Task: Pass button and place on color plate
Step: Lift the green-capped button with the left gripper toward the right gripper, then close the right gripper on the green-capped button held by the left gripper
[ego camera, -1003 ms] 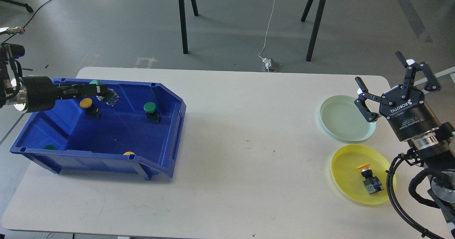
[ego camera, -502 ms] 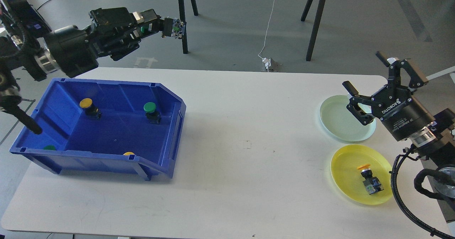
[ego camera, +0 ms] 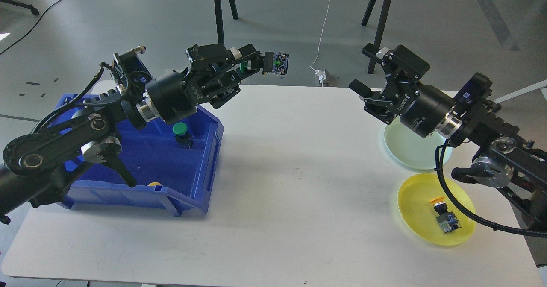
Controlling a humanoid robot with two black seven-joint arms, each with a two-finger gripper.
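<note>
My left gripper (ego camera: 261, 65) is shut on a green button (ego camera: 277, 63). Its green cap sits between the fingers and its black base points right. It hangs high over the table's back middle. My right gripper (ego camera: 363, 71) is open and empty, right of the button and apart from it. The pale green plate (ego camera: 399, 150) and the yellow plate (ego camera: 416, 206) lie at the right. An orange-capped button (ego camera: 444, 215) lies in the yellow plate. Another green button (ego camera: 181, 133) stands in the blue bin (ego camera: 201, 180).
A yellow cap (ego camera: 154, 184) shows at the bin's front wall. My left arm hides much of the bin's inside. Black stand legs (ego camera: 220, 13) and a white cable are on the floor behind the table.
My left gripper lifted the green button out of the bin and carried it right toward the table's middle. My right gripper moved left and up from over the green plate toward it.
</note>
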